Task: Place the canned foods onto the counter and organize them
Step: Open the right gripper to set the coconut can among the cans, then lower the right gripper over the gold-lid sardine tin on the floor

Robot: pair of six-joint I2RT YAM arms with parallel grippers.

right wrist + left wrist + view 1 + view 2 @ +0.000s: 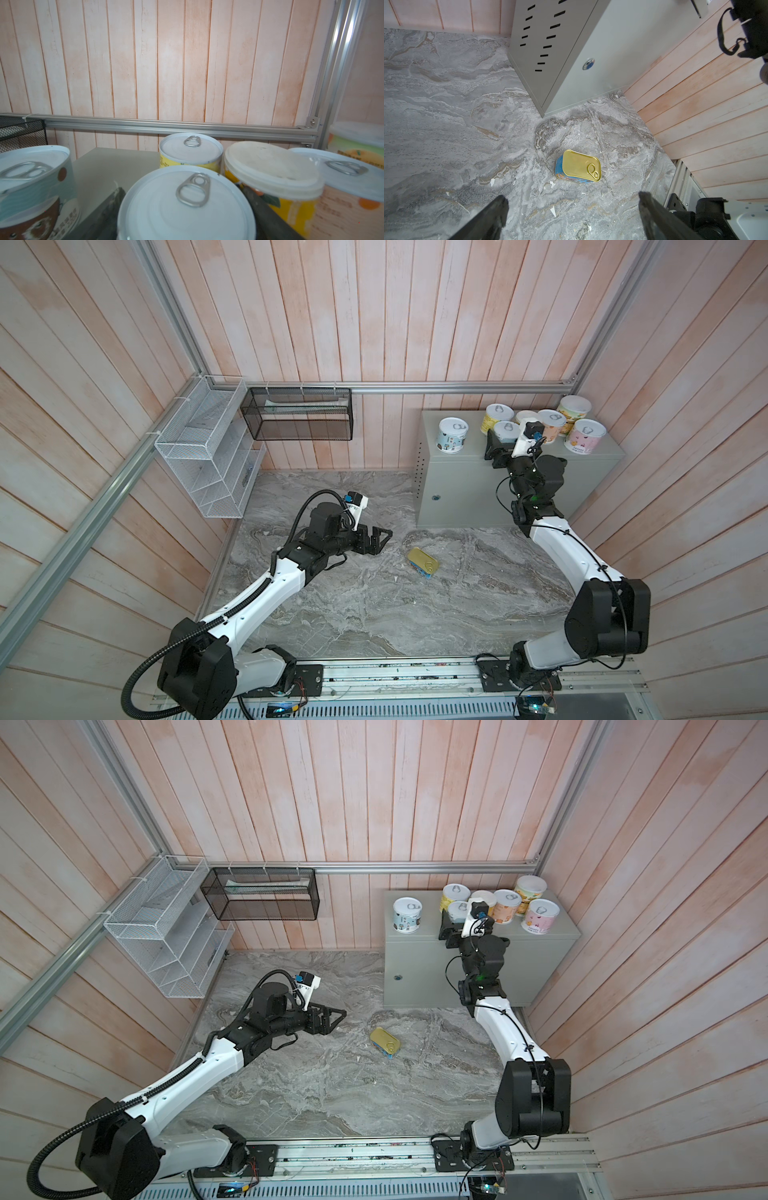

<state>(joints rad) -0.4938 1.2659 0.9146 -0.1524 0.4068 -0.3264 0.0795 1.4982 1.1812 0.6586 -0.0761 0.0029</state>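
Closest, straddles a white-topped round tin (158,218) on the counter (465,489), far right, with right gripper (182,195); cannot tell if clamped. Shows six more round tins (586,437) beside. Leaves rectangular tin (423,563) on slab (353,614), near wide-open, empty left gripper (383,541).

Both top views are lit evenly and softly from above; only faint shadows are cast on the marbled slab (374,614); the wall planks (374,302) are bowed toward the edges by lens distortion; in the right wrist view the cream-lidded tin (270,166) is smeared; a dull sheen is shown on the gold top of the rectangular tin (577,164).
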